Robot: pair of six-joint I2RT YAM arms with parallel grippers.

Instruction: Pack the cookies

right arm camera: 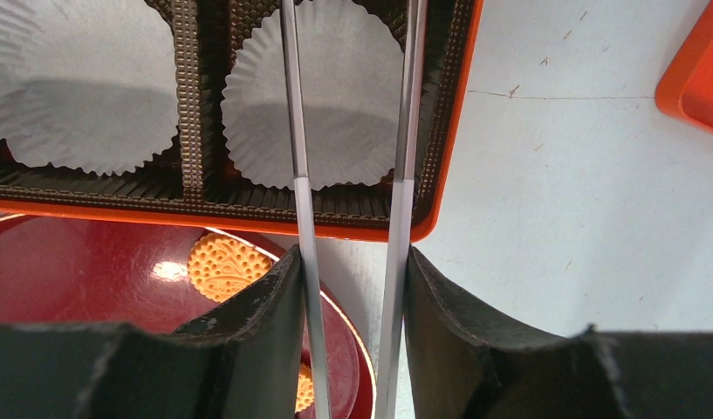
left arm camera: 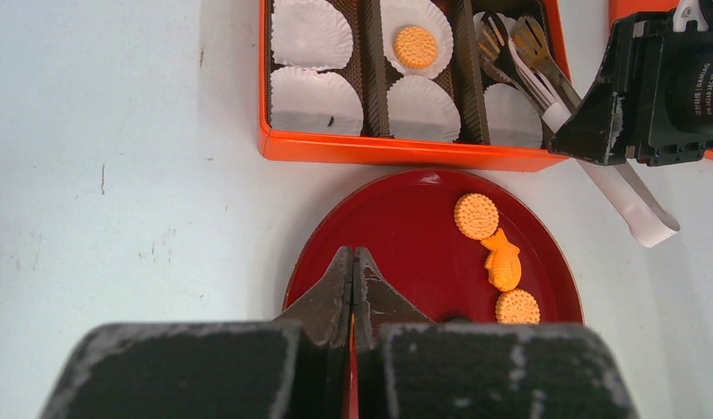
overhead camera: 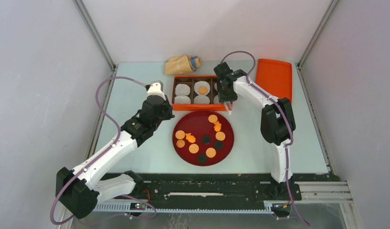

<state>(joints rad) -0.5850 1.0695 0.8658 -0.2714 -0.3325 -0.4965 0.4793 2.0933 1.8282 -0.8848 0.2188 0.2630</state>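
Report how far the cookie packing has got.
Done: one round tan cookie lies in a white paper liner in the orange compartmented box.
In hand: the right gripper holds metal tongs, apparently empty, over the box's right end; the left gripper is shut above the round red plate.
Left: eight orange-tan cookies and three dark discs on the plate; the other visible liners are empty.

Right gripper clamps tongs — both arms span a white liner in the orange box, several cookies on the red plate
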